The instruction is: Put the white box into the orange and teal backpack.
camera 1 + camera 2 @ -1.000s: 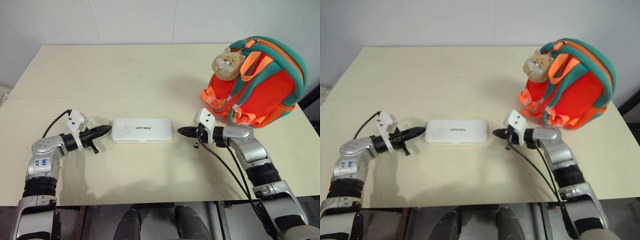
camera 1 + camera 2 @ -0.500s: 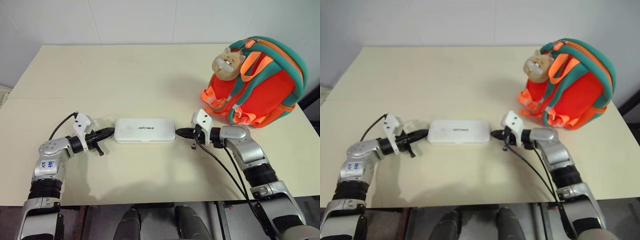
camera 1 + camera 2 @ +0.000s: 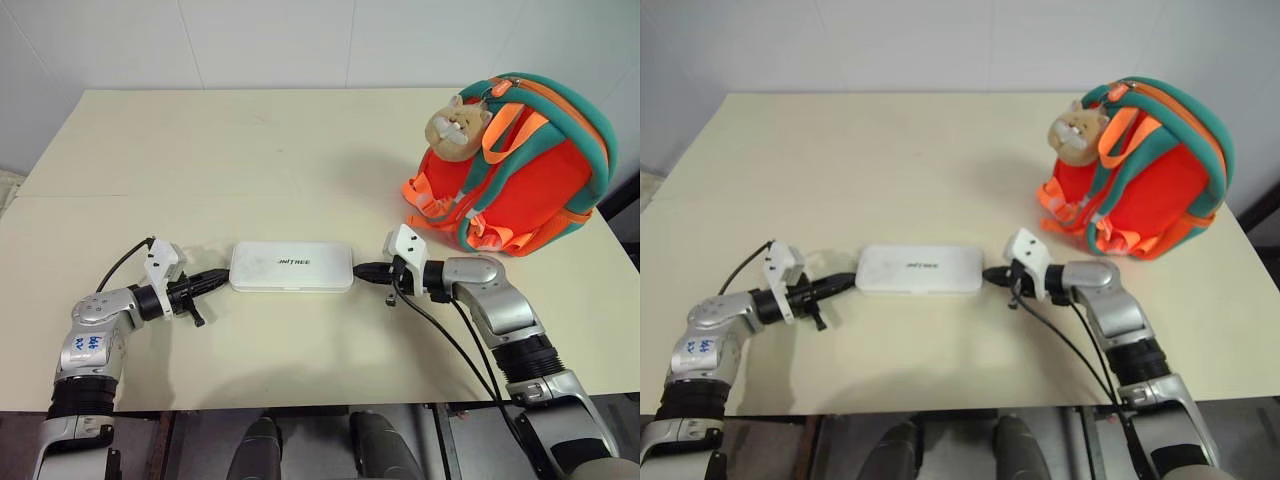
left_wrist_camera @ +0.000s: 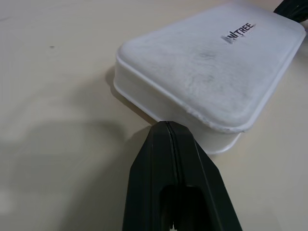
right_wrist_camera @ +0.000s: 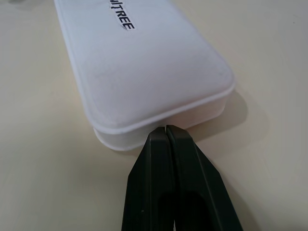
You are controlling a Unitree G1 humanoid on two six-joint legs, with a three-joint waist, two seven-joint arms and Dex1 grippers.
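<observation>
Backpack opening faces away and can't be seen on the bright orange, teal-trimmed rounded backpack at the cream table's right rear; flat white plastic box lies centre-front, left gripper and right gripper, fingers pressed together, tips meeting its two short ends.

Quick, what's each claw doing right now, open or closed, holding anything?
Left claw: closed, tip against one short end of the white box, nothing between its fingers.
Right claw: closed, tip against the opposite end, nothing between its fingers.
</observation>
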